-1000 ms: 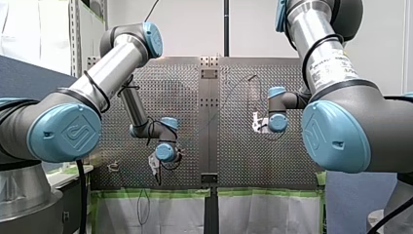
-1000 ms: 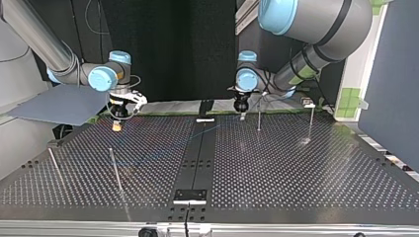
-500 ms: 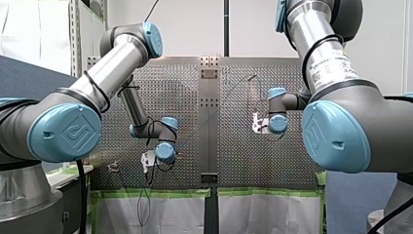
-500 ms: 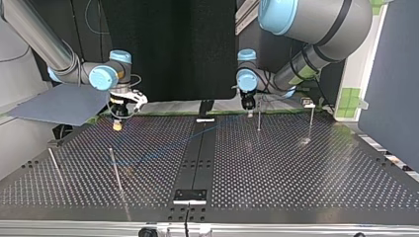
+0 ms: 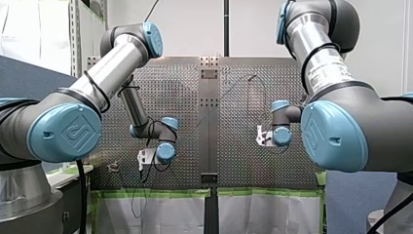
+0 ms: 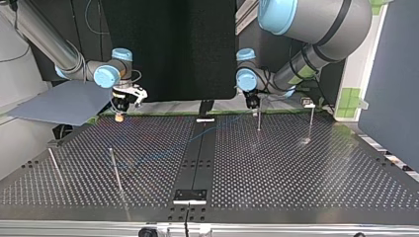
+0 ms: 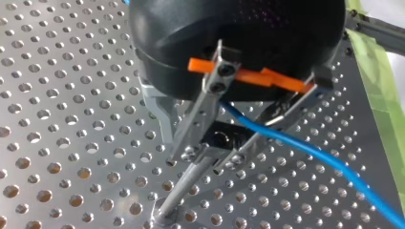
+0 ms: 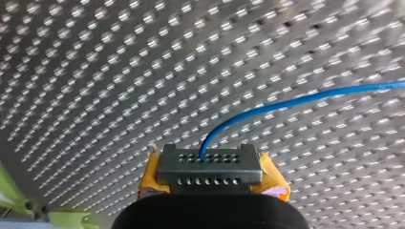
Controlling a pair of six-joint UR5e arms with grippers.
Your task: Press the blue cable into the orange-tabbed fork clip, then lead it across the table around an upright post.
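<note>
The thin blue cable (image 6: 163, 152) runs across the perforated table (image 6: 296, 168) from the top view's left towards the far middle. My left gripper (image 6: 253, 102), black, hangs right beside an upright post (image 6: 258, 118). In the left wrist view the orange-tabbed clip's metal arms stand below it with the blue cable (image 7: 305, 148) running out between them, and the post (image 7: 184, 191) stands just under them. My right gripper (image 8: 210, 164), with yellow pads (image 8: 153, 179), is shut on the cable's (image 8: 286, 102) end.
Another post (image 6: 311, 121) stands at the far right of the top view, with a small white fitting (image 6: 307, 103) behind it. Two more posts (image 6: 116, 170) (image 6: 55, 168) lean at the near left. A dark centre strip (image 6: 197, 153) divides the table.
In the top view my left gripper has slid right, up to the post, drawing the cable along. My right gripper has lifted and drawn back towards the far edge.
</note>
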